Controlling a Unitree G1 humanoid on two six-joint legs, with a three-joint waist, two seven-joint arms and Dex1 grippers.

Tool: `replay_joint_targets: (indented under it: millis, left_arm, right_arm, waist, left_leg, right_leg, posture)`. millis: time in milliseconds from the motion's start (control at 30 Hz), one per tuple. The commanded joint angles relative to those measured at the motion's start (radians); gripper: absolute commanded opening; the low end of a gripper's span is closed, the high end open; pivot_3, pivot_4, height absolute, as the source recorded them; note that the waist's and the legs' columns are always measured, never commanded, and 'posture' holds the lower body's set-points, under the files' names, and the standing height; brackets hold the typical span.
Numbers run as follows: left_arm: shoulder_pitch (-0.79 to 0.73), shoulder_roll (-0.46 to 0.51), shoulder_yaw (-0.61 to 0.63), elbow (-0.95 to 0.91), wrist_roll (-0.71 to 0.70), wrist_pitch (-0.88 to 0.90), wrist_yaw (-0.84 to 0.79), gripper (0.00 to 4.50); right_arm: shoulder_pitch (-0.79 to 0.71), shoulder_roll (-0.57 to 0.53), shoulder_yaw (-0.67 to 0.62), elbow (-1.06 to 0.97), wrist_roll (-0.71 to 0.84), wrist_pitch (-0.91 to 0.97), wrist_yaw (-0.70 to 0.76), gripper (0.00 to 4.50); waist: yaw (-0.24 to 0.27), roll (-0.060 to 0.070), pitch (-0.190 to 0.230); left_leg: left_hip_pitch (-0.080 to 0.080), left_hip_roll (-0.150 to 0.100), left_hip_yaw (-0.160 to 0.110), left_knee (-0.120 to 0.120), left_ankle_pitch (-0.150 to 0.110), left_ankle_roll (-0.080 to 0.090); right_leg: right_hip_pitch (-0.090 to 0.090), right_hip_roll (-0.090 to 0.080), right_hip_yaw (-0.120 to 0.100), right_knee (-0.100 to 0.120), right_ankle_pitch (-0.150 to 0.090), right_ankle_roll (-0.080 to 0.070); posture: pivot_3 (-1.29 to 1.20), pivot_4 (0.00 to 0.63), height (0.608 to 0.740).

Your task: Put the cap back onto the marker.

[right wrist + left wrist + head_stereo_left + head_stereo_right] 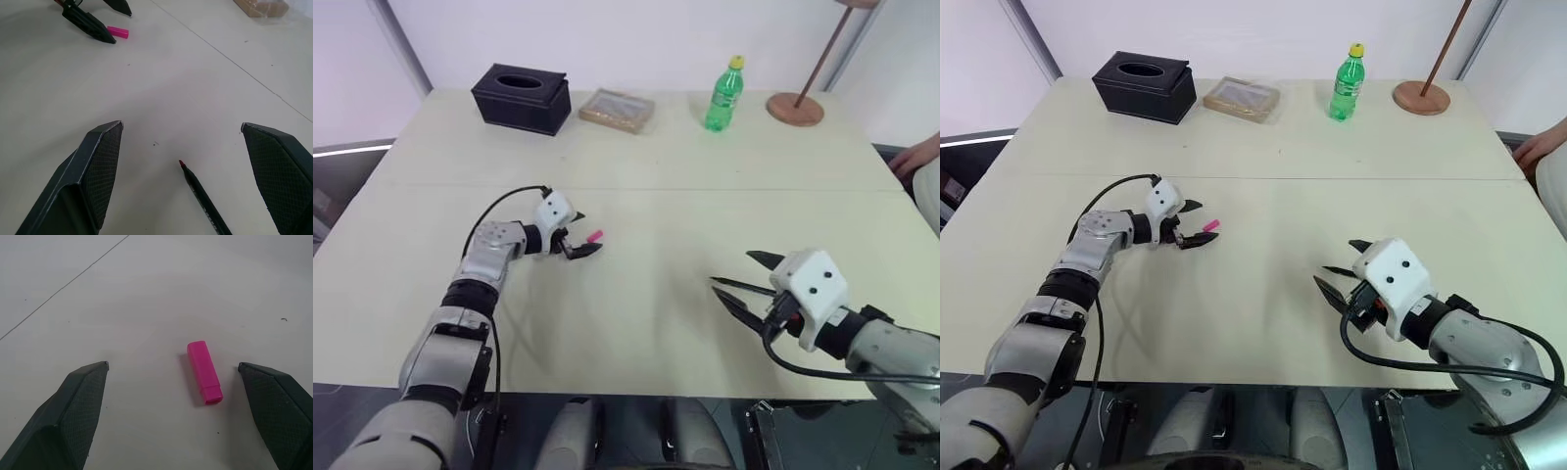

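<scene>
Closing on: cap (204,372) — lying flat on tabletop (636,313)
Left jaws: wide, straddling it — centre before pinching
Right jaws: wide, empty, marker (203,198) between

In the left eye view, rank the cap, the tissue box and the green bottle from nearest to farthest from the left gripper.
1. The cap: lying on the table just past the tips of the open left gripper.
2. The tissue box: black, at the far edge of the table, on the robot's left.
3. The green bottle: upright at the far edge, off to the right.
</scene>
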Motion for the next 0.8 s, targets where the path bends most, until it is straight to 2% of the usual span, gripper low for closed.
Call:
replay_joint_targets:
  millis: [33,233,267,333,400,567,800]
  left_arm:
    - [-0.008,-0.011,-0.012,0.008,0.020,-0.013,0.005,4.45]
    - [-0.003,-0.015,-0.022,0.016,0.041,-0.030,0.028,4.45]
    - [-0.001,-0.016,-0.024,0.014,0.044,-0.035,0.030,4.22]
    - [0.003,-0.018,-0.025,0.010,0.044,-0.037,0.030,3.63]
    - [0.005,-0.019,-0.025,0.010,0.044,-0.040,0.029,2.73]
    - [0.008,-0.017,-0.027,0.024,0.047,-0.047,0.027,0.07]
    - [-0.002,-0.004,-0.031,0.056,0.052,-0.064,0.007,0.02]
  right_arm:
    - [0.000,0.004,-0.018,-0.032,-0.003,-0.009,-0.006,3.96]
    - [-0.005,0.002,-0.012,-0.029,-0.006,-0.011,-0.008,3.96]
    - [-0.006,0.001,-0.011,-0.028,-0.006,-0.011,-0.008,3.96]
    - [-0.008,0.000,-0.011,-0.025,-0.006,-0.012,-0.006,3.96]
    - [-0.009,-0.002,-0.012,-0.024,-0.006,-0.013,-0.004,3.96]
    - [-0.006,-0.003,-0.014,-0.024,-0.007,-0.014,-0.003,3.96]
    - [0.010,0.003,-0.019,-0.031,-0.011,-0.014,-0.010,3.96]
  waist:
    - [0.006,0.000,0.000]
    - [0.008,0.000,0.000]
    - [0.008,0.000,0.000]
    - [0.008,0.000,0.000]
    - [0.008,0.000,0.000]
    - [0.004,0.000,0.000]
    - [0.004,0.000,0.000]
  left_leg:
    - [0.000,0.000,0.000,0.000,0.000,0.000]
    - [0.000,0.000,0.000,0.000,0.000,0.000]
    - [0.001,0.000,0.000,0.000,0.000,0.000]
    - [0.002,0.000,0.000,0.000,0.000,0.000]
    - [0.002,0.000,0.000,0.000,0.000,0.000]
    - [0.003,0.000,0.000,0.000,0.000,0.000]
    - [0.004,0.000,0.000,0.000,0.000,0.000]
  right_leg:
    - [0.000,0.000,0.000,0.000,0.000,0.000]
    - [0.001,0.000,0.000,0.000,0.000,0.000]
    - [0.001,0.000,0.000,0.000,0.000,0.000]
    - [0.002,0.000,0.000,0.000,0.000,0.000]
    - [0.003,0.000,0.000,0.000,0.000,0.000]
    - [0.003,0.001,0.000,0.000,0.000,0.000]
    - [0.003,0.001,0.000,0.001,0.000,0.000]
  posture:
    - [0.00,0.150,0.740]
    - [0.00,0.150,0.740]
    - [0.00,0.150,0.740]
    - [0.00,0.150,0.740]
    - [0.00,0.150,0.740]
    - [0.00,0.150,0.740]
    - [0.00,0.150,0.740]
